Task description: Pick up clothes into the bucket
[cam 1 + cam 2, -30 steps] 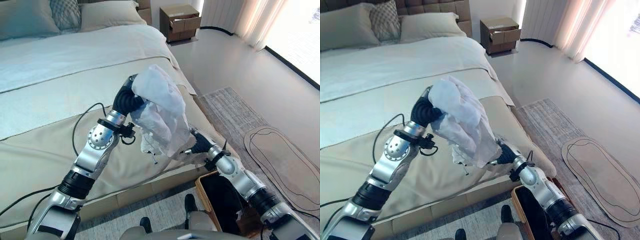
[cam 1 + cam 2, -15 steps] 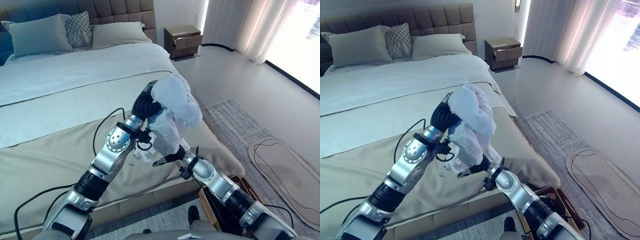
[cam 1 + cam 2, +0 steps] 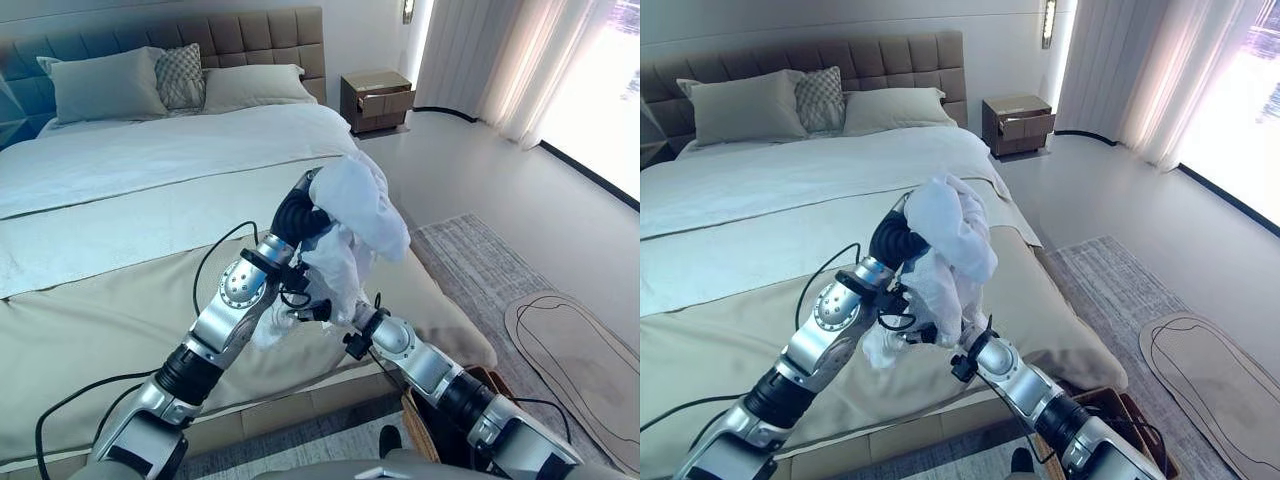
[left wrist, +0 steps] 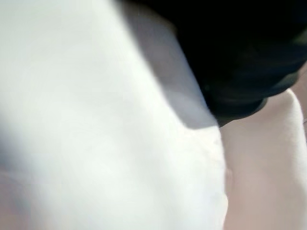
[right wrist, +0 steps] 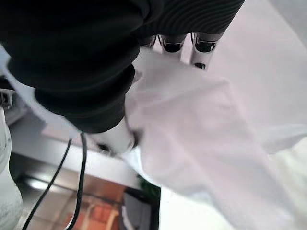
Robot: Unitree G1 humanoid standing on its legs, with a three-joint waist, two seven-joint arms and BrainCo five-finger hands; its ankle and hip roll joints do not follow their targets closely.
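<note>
Garment: white clothing [image 3: 358, 205] is hanging mid-frame above the bed [image 3: 120, 200], lifted clear for carrying.
Left robot hand [image 3: 308, 205]: buried in cloth, grip unclear.
Right robot hand [image 3: 322, 312]: reaching into the hem; fingers hidden.
Bucket [image 3: 482, 382]: waiting lower right.

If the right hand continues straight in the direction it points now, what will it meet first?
Most likely the white cloth hanging from the left hand. The right hand already reaches into its lower folds, with the bed behind; depth is hard to judge.
</note>
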